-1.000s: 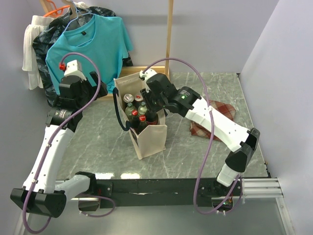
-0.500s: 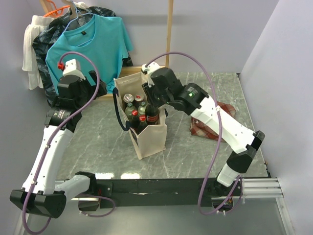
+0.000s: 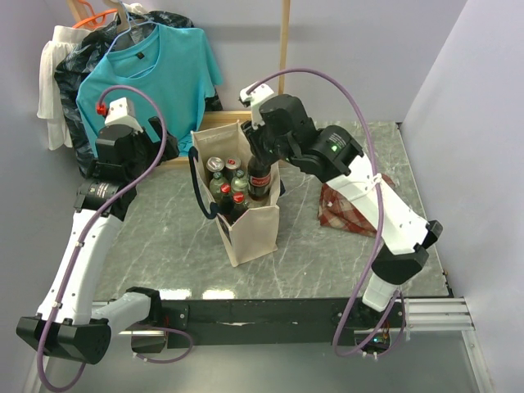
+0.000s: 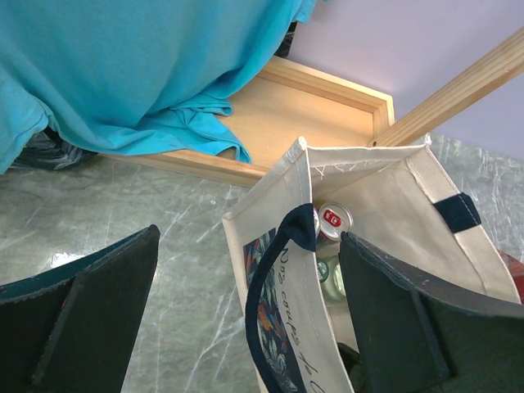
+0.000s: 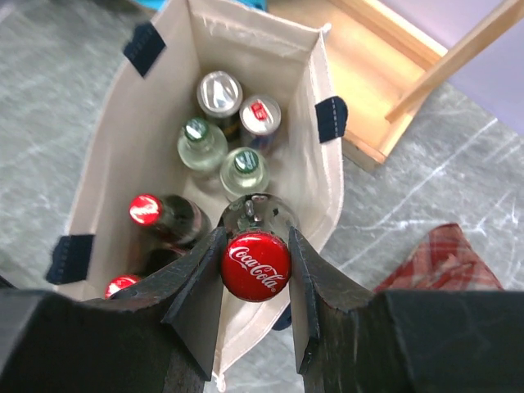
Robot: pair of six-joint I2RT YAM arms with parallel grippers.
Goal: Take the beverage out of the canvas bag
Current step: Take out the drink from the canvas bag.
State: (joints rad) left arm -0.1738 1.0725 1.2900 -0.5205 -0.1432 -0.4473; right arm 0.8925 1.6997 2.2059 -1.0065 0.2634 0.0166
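Note:
The cream canvas bag (image 3: 250, 229) with navy handles stands upright mid-table, its mouth open. My right gripper (image 3: 260, 155) hangs over it, shut on the neck of a dark cola bottle (image 3: 259, 184) that is lifted, its base still inside the bag. In the right wrist view the red cap (image 5: 256, 266) sits clamped in the right gripper (image 5: 255, 246), above the bag (image 5: 139, 139). Cans and other bottles (image 5: 221, 131) stay inside. My left gripper (image 4: 246, 315) is open and empty, left of the bag and clear of it.
A red plaid cloth (image 3: 356, 205) lies right of the bag. A teal shirt (image 3: 151, 74) hangs at the back left, beside a wooden frame (image 3: 285, 57). Walls close in the table at the back and right.
My right gripper has risen with the cola bottle, drawing it up out of the bag. The left arm and the bag have stayed put.

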